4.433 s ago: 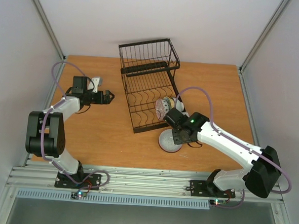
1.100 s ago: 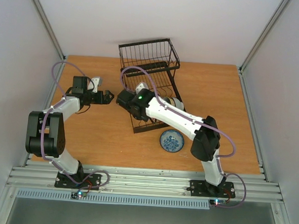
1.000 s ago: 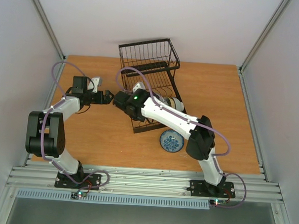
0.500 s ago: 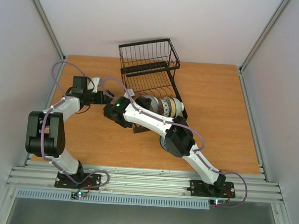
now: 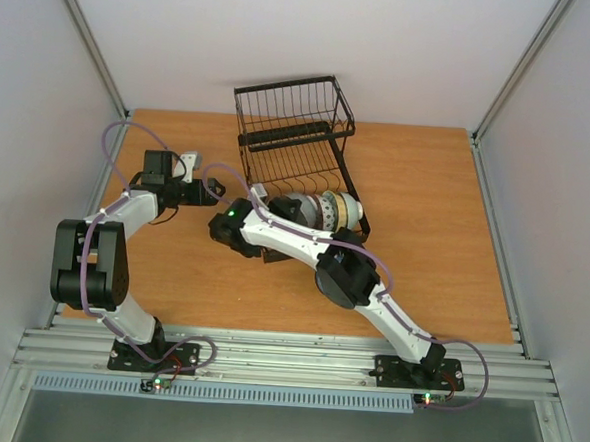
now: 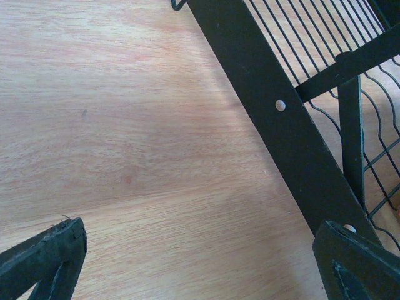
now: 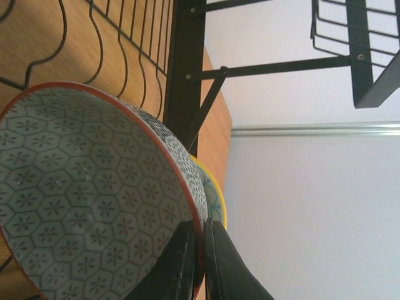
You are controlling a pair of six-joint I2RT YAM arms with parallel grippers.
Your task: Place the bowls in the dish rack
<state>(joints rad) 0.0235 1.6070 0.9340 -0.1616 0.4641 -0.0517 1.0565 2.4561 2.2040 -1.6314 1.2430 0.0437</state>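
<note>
Between the spread fingers of our left gripper (image 6: 200, 234) we see bare table (image 6: 125, 125), so there is room to go ahead on that side. On the other side, the thick black side bar of the dish rack (image 6: 275, 106) cuts across and ends just beside one finger (image 6: 356, 262). The right arm (image 5: 284, 238) also sits close ahead of this gripper.

Our right gripper (image 7: 200, 240) pinches the rim of a grey bowl (image 7: 87, 187). A yellow-edged bowl (image 7: 215, 199) sits just behind it. Ahead of the fingers stands a black rack post. Beside the post, we see wood through the wavy wires.
</note>
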